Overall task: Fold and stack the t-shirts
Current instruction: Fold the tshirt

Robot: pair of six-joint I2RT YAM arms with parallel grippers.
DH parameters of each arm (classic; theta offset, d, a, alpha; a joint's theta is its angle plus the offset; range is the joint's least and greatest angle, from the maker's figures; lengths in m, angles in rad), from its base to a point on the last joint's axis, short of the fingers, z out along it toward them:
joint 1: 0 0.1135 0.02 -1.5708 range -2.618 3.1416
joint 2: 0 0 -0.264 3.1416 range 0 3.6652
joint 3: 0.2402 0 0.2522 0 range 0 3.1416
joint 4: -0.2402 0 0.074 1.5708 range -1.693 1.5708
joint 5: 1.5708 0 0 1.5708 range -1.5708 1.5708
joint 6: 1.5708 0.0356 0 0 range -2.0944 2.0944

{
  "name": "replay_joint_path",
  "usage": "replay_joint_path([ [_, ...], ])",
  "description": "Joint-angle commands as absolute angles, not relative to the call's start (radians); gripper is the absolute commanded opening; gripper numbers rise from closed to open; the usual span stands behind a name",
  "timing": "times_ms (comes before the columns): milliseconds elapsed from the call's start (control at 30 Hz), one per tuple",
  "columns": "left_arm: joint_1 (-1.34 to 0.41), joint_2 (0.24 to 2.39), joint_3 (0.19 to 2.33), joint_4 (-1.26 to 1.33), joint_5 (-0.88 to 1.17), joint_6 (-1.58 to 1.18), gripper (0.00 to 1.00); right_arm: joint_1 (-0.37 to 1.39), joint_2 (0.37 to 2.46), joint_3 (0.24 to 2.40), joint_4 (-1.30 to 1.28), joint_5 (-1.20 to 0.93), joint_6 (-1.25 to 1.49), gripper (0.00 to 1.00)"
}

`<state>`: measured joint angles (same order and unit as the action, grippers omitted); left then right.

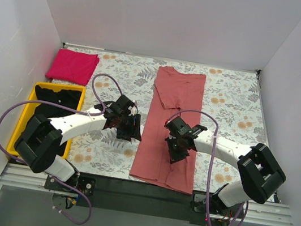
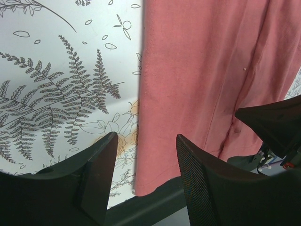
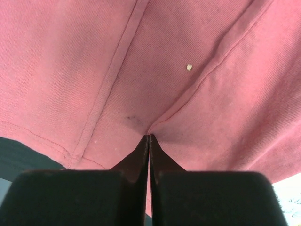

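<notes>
Right wrist view is showing the right gripper (image 3: 148,137) pinching shut on the dusty salmon-red cotton t-shirt (image 3: 197,42), which is lying lengthwise away from the arms. The left gripper (image 2: 146,140) is hovering half-open and empty, just beside that shirt's left edge.

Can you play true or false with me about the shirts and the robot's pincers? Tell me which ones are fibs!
1. The pink shirt lies folded in the far left corner. True.
2. The yellow bin holds red shirts. False: black shirts lie in it.
3. The right pincer is shut on the salmon-red shirt. True.
4. The left pincer is shut too. False: it is open, at that shirt's left edge.
</notes>
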<state>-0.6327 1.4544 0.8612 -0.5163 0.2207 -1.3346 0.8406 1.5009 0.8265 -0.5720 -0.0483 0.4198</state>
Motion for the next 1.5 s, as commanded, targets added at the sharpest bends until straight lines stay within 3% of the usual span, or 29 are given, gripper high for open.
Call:
replay_joint_path([
  [0, -0.638, 1.408, 0.884, -0.523, 0.209, -1.339, 0.52, 0.851, 1.490, 0.874, -0.614, -0.057, 0.414, 0.01],
  [433, -0.644, 1.424, 0.896, -0.532, 0.212, -1.338, 0.52, 0.859, 1.548, 0.905, -0.612, -0.196, 0.348, 0.02],
  [733, -0.649, 1.433, 0.908, -0.535, 0.222, -1.347, 0.52, 0.868, 1.579, 0.946, -0.611, -0.244, 0.305, 0.26],
  [900, -0.647, 1.439, 0.959, -0.500, 0.200, -1.359, 0.52, 0.835, 1.493, 1.041, -0.618, -0.141, 0.270, 0.38],
  [1033, -0.646, 1.502, 1.058, -0.456, 0.163, -1.344, 0.52, 0.663, 1.463, 1.069, -0.583, -0.063, 0.262, 0.46],
  [1233, -0.632, 1.736, 1.304, -0.396, 0.124, -1.309, 0.48, 0.369, 1.496, 1.045, -0.376, -0.233, 0.294, 0.42],
  [1467, -0.603, 2.029, 1.575, -0.357, 0.106, -1.296, 0.43, 0.210, 1.698, 1.091, -0.227, -0.307, 0.318, 0.36],
])
